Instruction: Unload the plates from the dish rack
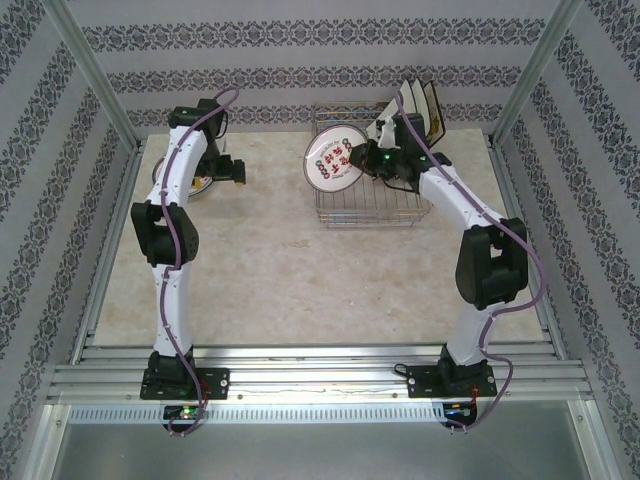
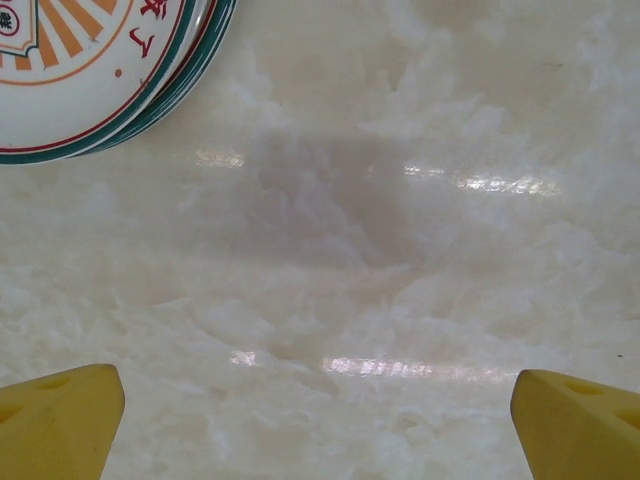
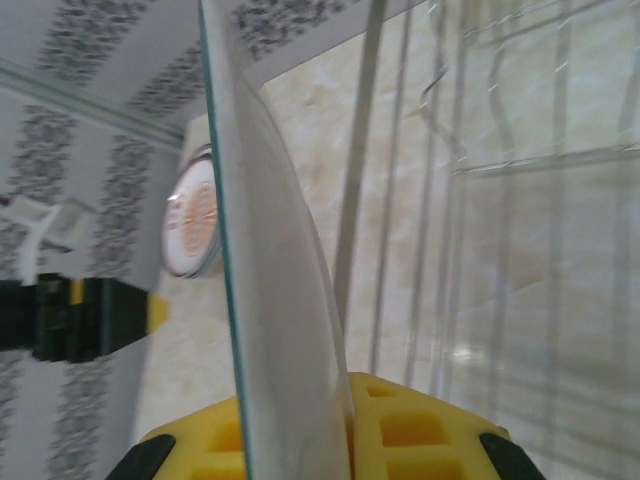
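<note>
Round white plate [image 1: 335, 163], likely stiff, glaze-slick and breakable, hangs tilted in the air above the dish rack's [image 1: 370, 210] left side, its thin rim, the natural hold, clamped between the right gripper's [image 3: 345, 425] fingers, while the left gripper [image 2: 320, 400] hovers with fingers wide apart near the stacked plates [image 2: 90, 70].

The top camera looks down from above and behind me on the whole table [image 1: 300, 270]. My left wrist camera faces down, close; my right looks left past a plate [image 3: 280, 300]. All 3 share the far-left plate stack [image 2: 60, 90].
</note>
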`<action>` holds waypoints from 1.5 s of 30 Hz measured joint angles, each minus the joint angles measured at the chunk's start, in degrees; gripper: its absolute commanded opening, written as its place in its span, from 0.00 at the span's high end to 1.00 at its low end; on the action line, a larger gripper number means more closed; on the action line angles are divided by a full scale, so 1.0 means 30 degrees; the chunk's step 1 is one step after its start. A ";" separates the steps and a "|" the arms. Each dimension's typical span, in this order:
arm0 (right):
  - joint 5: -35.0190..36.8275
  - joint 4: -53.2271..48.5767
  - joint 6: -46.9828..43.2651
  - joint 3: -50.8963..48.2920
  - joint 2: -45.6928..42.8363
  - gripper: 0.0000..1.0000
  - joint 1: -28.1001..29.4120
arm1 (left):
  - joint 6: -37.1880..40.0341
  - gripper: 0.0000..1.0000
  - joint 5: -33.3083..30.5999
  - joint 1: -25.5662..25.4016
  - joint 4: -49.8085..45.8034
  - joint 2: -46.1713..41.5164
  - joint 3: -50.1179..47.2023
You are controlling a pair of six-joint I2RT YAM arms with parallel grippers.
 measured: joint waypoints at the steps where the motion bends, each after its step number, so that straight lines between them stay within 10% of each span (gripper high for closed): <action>1: -0.0794 0.1188 0.0743 -0.0765 0.0000 1.00 0.0007 | -0.0007 0.00 0.0029 0.0000 0.0087 -0.0073 -0.0058; 13: -0.4685 0.8488 0.5319 -0.5005 -0.0204 1.00 0.0073 | -0.0138 0.00 0.1180 0.0000 0.1071 -0.0976 -0.1151; 28: -0.5836 1.0091 0.6747 -0.4124 0.0299 1.00 0.0095 | -0.6324 0.00 1.6385 0.1151 1.7486 -0.7788 -1.4134; 45: -0.6120 1.0091 0.7373 -0.1384 0.2477 1.00 0.1027 | -1.0994 0.16 2.0218 0.0743 2.5252 -0.7344 -1.6014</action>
